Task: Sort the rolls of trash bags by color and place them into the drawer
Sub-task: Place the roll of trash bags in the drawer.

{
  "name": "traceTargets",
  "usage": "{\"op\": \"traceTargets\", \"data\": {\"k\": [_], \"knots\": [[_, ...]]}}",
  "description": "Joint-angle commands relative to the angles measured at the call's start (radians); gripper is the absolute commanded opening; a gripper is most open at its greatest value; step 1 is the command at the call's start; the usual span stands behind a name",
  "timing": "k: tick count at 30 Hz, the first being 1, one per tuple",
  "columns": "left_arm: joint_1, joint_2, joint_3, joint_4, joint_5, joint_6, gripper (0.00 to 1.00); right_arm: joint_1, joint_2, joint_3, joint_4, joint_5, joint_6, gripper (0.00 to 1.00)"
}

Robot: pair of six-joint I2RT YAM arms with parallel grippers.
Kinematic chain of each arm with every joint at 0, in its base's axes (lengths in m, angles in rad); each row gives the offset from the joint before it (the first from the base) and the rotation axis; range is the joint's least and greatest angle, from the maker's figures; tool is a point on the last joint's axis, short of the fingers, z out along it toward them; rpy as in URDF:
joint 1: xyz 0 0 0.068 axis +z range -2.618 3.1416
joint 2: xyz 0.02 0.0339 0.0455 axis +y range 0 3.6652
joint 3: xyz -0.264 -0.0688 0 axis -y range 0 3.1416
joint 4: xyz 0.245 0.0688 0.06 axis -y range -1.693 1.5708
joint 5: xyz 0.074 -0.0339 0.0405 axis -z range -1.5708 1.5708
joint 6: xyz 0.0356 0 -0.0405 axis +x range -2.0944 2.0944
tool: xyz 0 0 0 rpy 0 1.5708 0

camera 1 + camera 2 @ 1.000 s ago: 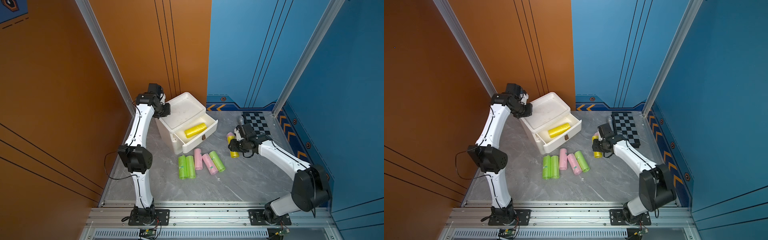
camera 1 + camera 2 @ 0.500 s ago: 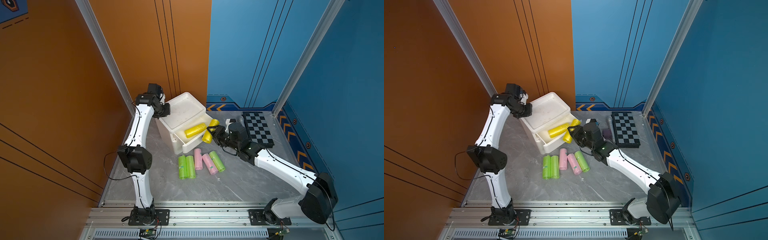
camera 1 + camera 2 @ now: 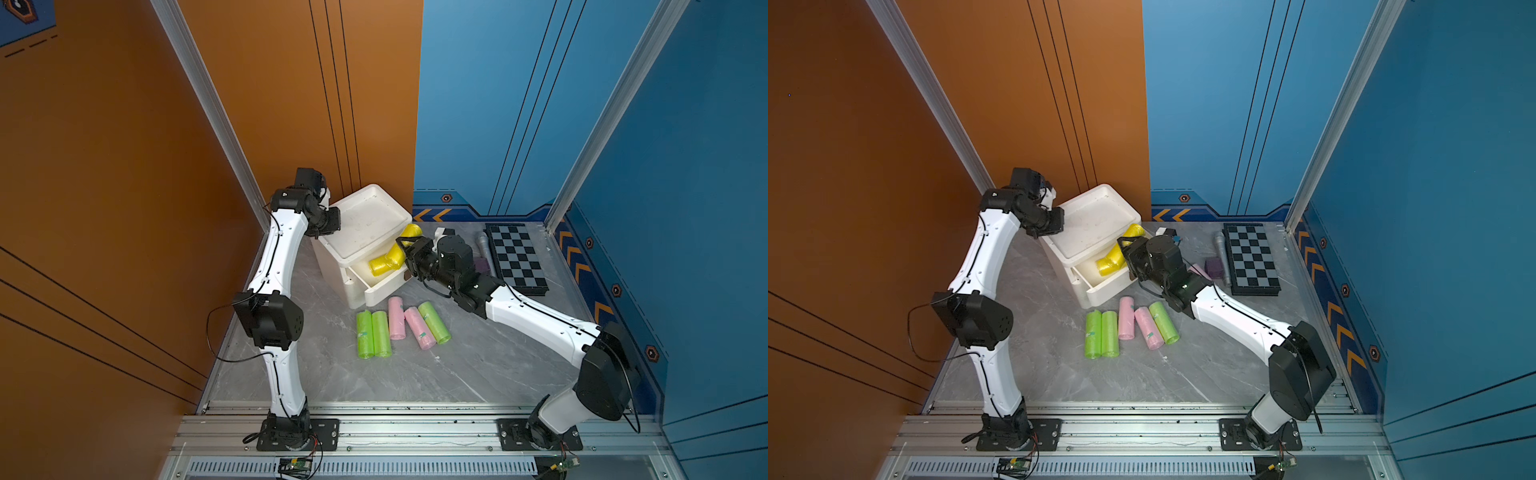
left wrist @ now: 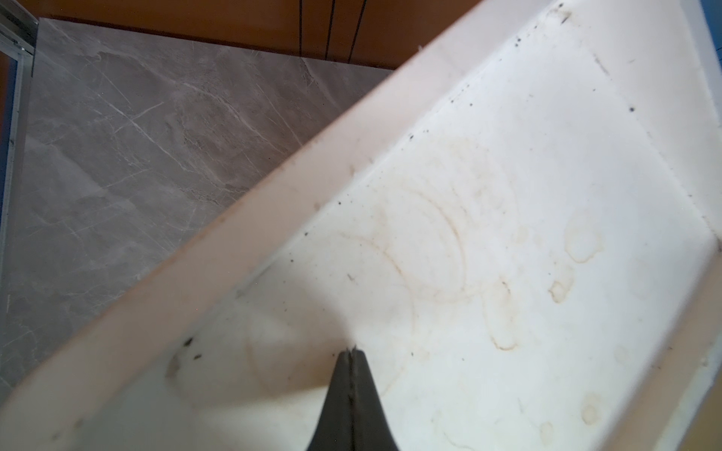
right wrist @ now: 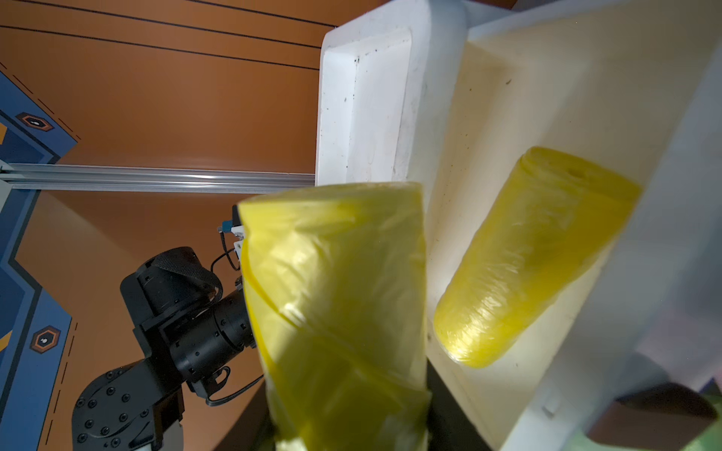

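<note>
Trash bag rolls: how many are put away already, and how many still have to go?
Done: one yellow roll lies in the open drawer. In hand: the right gripper holds a second yellow roll at the drawer. Left: at least five on the table, three green rolls and two pink rolls.

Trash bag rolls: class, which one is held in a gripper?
The yellow roll in the right gripper, by the drawer; its yellow twin lies inside, green rolls and pink rolls on the table.
</note>
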Motion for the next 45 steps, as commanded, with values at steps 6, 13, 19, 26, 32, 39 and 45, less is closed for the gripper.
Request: {"op": "traceTargets", "data": {"k": [6, 13, 19, 26, 32, 39, 45], "knots": [[-0.01, 0.026, -0.033, -0.096, 0.009, -0.013, 0.0, 0.01, 0.004, 0.004, 0.012, 0.061, 0.024, 0.45], [-0.013, 0.03, -0.032, -0.096, 0.007, -0.013, 0.0, 0.023, 0.011, 0.005, -0.019, 0.067, 0.045, 0.47], [-0.011, 0.033, -0.034, -0.097, 0.006, -0.013, 0.0, 0.028, 0.018, 0.007, -0.037, 0.06, 0.055, 0.51], [-0.013, 0.032, -0.038, -0.095, 0.007, -0.011, 0.0, 0.03, 0.021, 0.006, -0.043, 0.056, 0.066, 0.6], [-0.013, 0.032, -0.037, -0.095, 0.009, -0.012, 0.0, 0.032, 0.023, 0.004, -0.032, 0.051, 0.079, 0.6], [-0.013, 0.03, -0.041, -0.095, 0.006, -0.01, 0.0, 0.03, -0.016, 0.007, -0.057, 0.082, 0.01, 0.58], [-0.012, 0.027, -0.043, -0.097, 0.007, -0.007, 0.0, 0.015, -0.083, 0.008, -0.163, 0.126, -0.149, 0.55]]}}
